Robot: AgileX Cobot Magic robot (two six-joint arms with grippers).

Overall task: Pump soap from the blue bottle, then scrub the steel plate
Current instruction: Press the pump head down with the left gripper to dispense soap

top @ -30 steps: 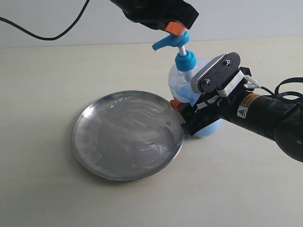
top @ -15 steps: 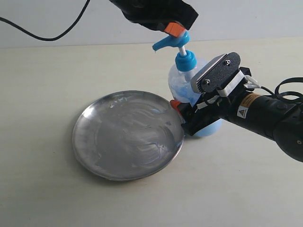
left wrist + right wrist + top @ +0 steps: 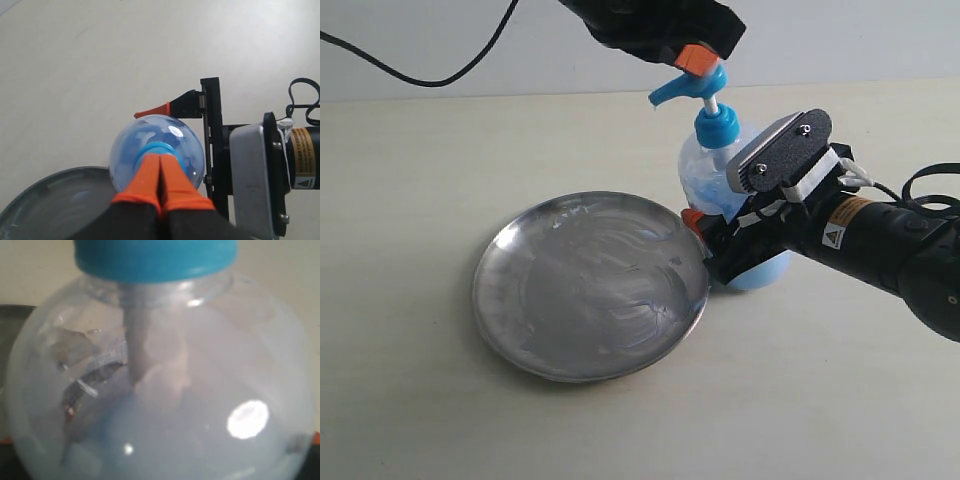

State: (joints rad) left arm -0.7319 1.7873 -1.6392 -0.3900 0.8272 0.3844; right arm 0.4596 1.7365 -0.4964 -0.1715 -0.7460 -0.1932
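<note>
The blue bottle (image 3: pixel 705 168) stands upright just right of the steel plate (image 3: pixel 588 285), almost touching its rim. My right gripper (image 3: pixel 720 245) is shut on the bottle's round body, and one orange fingertip (image 3: pixel 691 219) shows beside the plate rim. My left gripper (image 3: pixel 695 58) is shut, its orange tips resting on top of the blue pump head (image 3: pixel 685 88). The spout points left, over the plate's far edge. In the left wrist view the shut fingertips (image 3: pixel 160 162) cover the pump above the bottle (image 3: pixel 150 137). Light blue soap (image 3: pixel 165 405) fills the bottle's lower part. Pale streaks smear the plate.
A black cable (image 3: pixel 440 70) hangs above the back left of the pale tabletop (image 3: pixel 410 420). The right arm's black body (image 3: pixel 880 245) and its cable loop stretch over the table on the right.
The bottle, its pump head and both grippers have shifted very slightly to the right. The plate has not moved.
</note>
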